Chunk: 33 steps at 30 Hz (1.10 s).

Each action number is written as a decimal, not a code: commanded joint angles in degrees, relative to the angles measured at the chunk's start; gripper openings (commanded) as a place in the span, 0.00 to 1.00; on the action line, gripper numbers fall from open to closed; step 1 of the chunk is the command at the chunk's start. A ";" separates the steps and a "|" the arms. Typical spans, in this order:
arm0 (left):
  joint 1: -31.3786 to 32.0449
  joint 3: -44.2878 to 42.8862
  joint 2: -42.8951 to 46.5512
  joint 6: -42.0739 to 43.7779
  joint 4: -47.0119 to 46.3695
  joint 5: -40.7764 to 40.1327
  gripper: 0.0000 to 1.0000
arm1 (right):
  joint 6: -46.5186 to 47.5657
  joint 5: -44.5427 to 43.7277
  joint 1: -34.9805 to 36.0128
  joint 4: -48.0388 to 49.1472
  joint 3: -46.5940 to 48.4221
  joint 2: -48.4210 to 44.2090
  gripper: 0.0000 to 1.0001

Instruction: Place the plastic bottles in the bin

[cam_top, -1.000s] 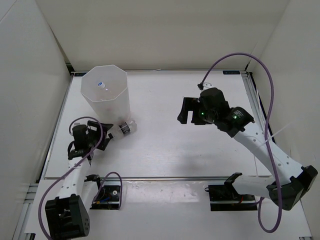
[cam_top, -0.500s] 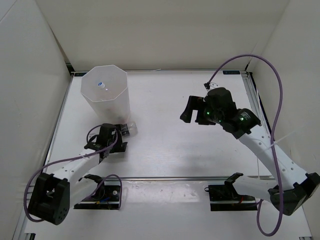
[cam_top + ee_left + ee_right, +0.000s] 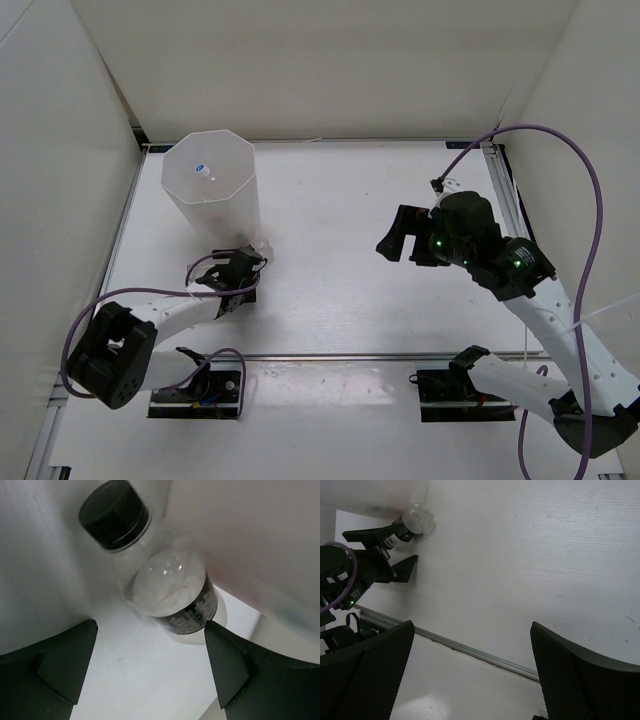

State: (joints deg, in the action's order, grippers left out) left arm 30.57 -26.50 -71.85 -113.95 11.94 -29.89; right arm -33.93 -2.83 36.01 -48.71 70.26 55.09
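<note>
The tall white bin (image 3: 236, 205) stands at the back left. A small bottle top (image 3: 204, 169) shows inside it. A clear black-capped bottle (image 3: 257, 250) lies on the table against the bin's foot; in the left wrist view its cap (image 3: 115, 512) points away and its body (image 3: 170, 587) lies just ahead of my fingers. My left gripper (image 3: 243, 267) (image 3: 150, 670) is open, low at the table, with nothing between the jaws. My right gripper (image 3: 396, 234) (image 3: 470, 675) is open and empty, raised over the table's right half. The other bottle in view is inside the bin.
White walls enclose the table on three sides. A metal rail (image 3: 350, 355) runs along the near edge. The right wrist view shows the bin's base (image 3: 370, 495), the bottle (image 3: 414, 521) and my left gripper (image 3: 380, 565) at its upper left.
My left arm has swung right, bringing its open gripper up to the bottle at the bin's foot. My right arm has drawn back to the right.
</note>
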 commanded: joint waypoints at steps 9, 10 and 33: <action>5.38 -1.45 -2.32 -21.74 1.59 -13.69 0.93 | -1.40 -0.51 -0.33 -1.75 -1.79 -1.39 1.00; 6.69 -1.45 -2.32 -23.93 1.59 -14.75 0.93 | -1.40 0.01 -0.33 -1.74 -1.79 -1.39 1.00; 11.71 -0.48 -4.26 -40.99 -0.25 -27.94 1.00 | 0.89 3.01 -0.33 0.46 -2.93 1.86 1.00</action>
State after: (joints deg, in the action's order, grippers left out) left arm 41.87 -25.87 -76.51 -114.06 11.92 -54.72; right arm -33.85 -0.60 36.01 -50.19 68.20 58.48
